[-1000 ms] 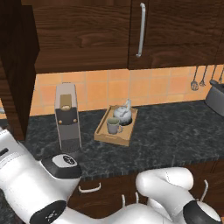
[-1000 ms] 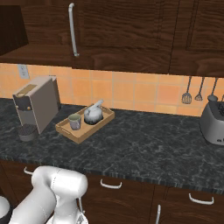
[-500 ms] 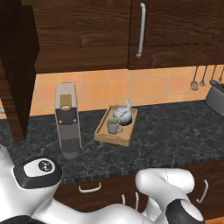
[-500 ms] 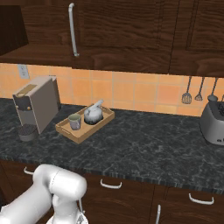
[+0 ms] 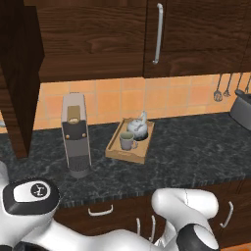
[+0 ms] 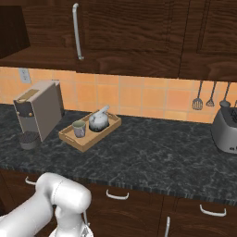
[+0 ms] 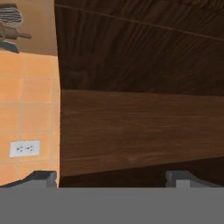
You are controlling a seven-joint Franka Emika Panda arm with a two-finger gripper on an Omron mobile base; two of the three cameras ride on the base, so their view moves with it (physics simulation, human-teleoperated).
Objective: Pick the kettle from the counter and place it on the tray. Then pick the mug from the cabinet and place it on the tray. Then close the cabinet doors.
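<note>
Counter (image 5: 196,147) holds tray (image 5: 115,151), long axis toward wall; kettle (image 5: 138,128), mug (image 5: 127,141) inside. Claw (image 7: 111,177) wide.

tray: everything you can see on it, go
The tray is a shallow rectangular tan wood piece with a raised rim and a cut-out handle at each end. It lies flat on the counter, angled to the wall, right of the coffee machine. The kettle and mug stand on it, side by side.

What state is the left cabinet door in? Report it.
Open. The left cabinet door swings out edge-on over the counter.
</note>
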